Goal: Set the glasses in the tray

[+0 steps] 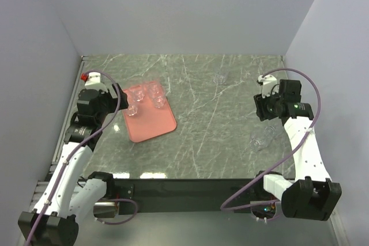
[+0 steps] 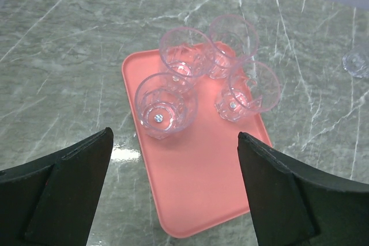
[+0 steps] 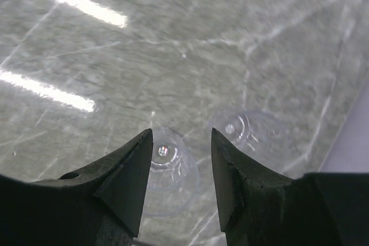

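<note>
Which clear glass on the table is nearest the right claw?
The small clear round glass showing between the fingers of the right claw; its neighbour lies outside, past one finger.

A salmon-pink tray point(image 1: 154, 129) with rounded corners lies flat on the left of the table, with four clear glasses point(image 2: 165, 105) clustered at its far end. A lone glass point(image 1: 219, 77) stands near the table's far edge. A pair of glasses point(image 3: 170, 171) sits side by side on the right.
</note>
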Robot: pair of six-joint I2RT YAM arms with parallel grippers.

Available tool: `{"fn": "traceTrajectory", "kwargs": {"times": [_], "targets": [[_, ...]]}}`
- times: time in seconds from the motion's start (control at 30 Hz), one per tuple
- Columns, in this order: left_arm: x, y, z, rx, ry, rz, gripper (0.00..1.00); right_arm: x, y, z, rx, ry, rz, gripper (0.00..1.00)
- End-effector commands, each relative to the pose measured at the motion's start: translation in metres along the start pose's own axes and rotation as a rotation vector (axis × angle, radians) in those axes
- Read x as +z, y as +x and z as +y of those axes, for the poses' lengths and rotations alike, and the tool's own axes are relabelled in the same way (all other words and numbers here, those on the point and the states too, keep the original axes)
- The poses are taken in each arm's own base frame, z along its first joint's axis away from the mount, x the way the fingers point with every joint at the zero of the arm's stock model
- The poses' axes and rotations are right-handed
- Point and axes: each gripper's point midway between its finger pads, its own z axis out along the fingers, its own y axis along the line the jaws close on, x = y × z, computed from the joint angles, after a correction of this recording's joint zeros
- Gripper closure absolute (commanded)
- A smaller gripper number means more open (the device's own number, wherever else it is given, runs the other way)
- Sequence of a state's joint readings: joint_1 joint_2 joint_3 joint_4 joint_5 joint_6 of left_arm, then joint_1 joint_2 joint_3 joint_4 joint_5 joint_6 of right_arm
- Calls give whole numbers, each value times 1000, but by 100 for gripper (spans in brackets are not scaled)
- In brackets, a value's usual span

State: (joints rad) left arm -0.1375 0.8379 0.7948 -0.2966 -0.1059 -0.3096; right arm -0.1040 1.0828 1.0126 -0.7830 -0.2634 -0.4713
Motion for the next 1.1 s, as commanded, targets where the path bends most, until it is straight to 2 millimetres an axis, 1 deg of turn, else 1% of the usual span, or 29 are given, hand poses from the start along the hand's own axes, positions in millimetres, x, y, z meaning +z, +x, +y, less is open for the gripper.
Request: {"fn": "traceTrajectory", "kwargs": {"times": [0.0,0.1,0.13,0.17,0.23,0.37,0.57,0.7,0.93,1.07], "targets": [[-8,-18,-2,-33,2,-83,5,-2,5,-26,149,128,34,48],[-8,-20,0,-39,-8,-88,5,4,12,-41,220,193,42,48],[-8,-19,-1,-37,-5,-86,5,1,17,-53,259,233,42,48],[-8,-19,-2,-38,-4,-85,5,0,18,-60,280,252,37,49],[-8,-18,-4,-38,3,-82,5,-5,27,-74,325,291,42,49],[-8,-17,-7,-36,18,-79,5,-6,42,-90,359,330,60,49],[-9,-18,-5,-36,4,-88,5,-2,62,-97,359,282,101,49],[-8,-16,-5,-33,6,-78,6,1,70,-99,361,259,121,50],[-7,-15,-4,-34,2,-74,6,19,84,-91,367,166,170,52],[-6,-14,-5,-32,4,-70,6,28,91,-92,374,154,195,52]]}}
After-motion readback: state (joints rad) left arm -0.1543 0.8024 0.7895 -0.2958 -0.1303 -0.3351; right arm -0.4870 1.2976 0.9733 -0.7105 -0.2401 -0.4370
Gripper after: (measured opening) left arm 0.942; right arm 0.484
